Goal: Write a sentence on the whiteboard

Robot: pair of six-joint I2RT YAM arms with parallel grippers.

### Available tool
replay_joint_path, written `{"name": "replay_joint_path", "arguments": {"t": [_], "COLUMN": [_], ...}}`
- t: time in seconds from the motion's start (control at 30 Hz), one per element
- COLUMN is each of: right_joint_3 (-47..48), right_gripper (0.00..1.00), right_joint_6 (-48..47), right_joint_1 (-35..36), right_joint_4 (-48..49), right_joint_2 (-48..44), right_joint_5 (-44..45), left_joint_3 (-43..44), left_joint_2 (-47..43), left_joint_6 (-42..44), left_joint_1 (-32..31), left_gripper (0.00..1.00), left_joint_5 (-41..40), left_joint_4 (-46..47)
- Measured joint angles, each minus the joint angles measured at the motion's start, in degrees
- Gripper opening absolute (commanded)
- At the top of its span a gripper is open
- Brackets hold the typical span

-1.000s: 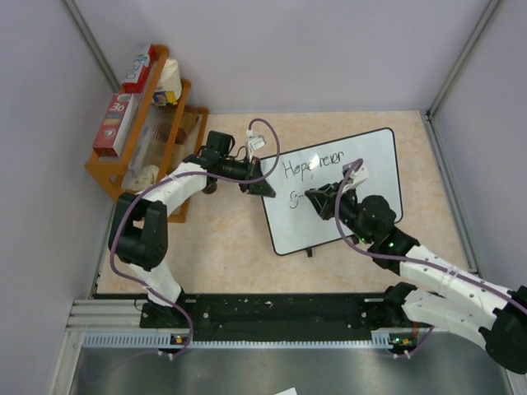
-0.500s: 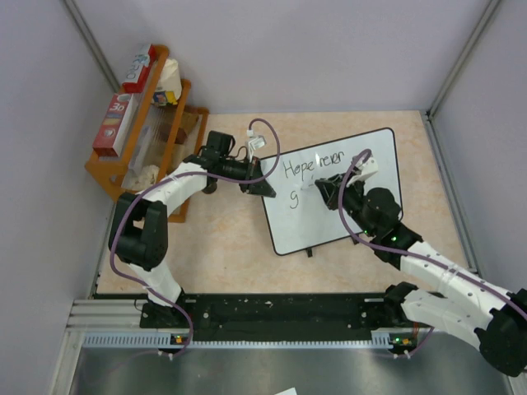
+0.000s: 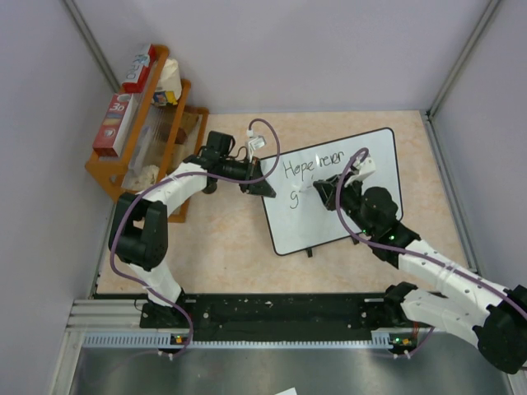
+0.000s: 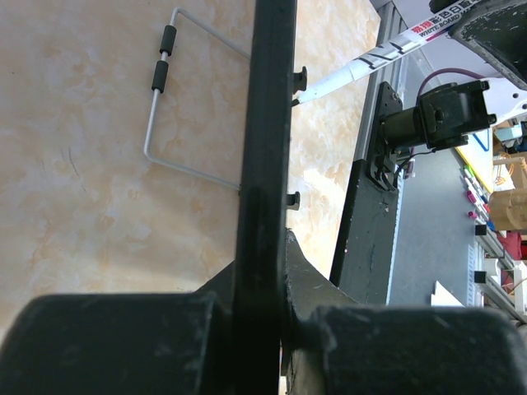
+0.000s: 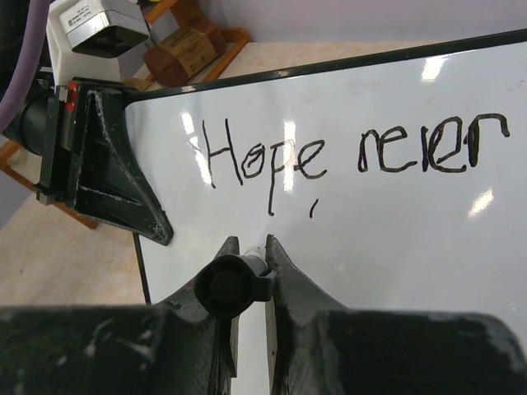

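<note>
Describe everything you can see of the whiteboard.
The whiteboard is a glossy white rectangle with a thin black rim, rounded corners and small black feet, set askew on the tan table. A wire stand shows behind it. Dark handwriting reads roughly "Hope never", with a second line begun below. The left tool is clamped on its left edge; the right tool holds a marker at its face.

Beige marbled tabletop (image 3: 222, 247) with a wooden rack (image 3: 107, 179) at its far-left corner and the whiteboard (image 3: 290, 224) right of centre
</note>
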Motion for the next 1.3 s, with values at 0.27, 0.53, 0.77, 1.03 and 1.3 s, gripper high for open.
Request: {"name": "replay_joint_path", "arguments": {"t": [0.27,0.53,0.77,1.03,1.3], "right_joint_3": [-1.92,-2.78,-2.75,-0.92,1.55], "right_gripper": [0.00,0.00,0.00,0.00,0.00], "right_joint_6": [0.44,0.46,0.46,0.46,0.42], "right_joint_1": [0.00,0.00,-0.02,-0.09,-0.22], "right_joint_4": [-0.02,-0.59,-1.44,0.76,2.29], "right_joint_2": [-1.22,-2.19,-3.52,-4.72,0.79], "right_joint_5": [-0.61,-0.94,-0.92,-0.81,-0.42], "left_joint_3": [0.00,0.00,0.00,0.00,0.00], "left_joint_2": [0.00,0.00,0.00,0.00,0.00], "left_joint_6": [-0.02,-0.04,-0.02,0.00,0.00], "left_joint_1": [0.00,0.00,-0.02,-0.02,-0.02], "left_gripper": [0.00,0.00,0.00,0.00,0.00], "left_joint_5": [-0.09,-0.17,-0.15,-0.15,-0.15], "left_joint_4": [0.00,0.00,0.00,-0.02,-0.02]}}
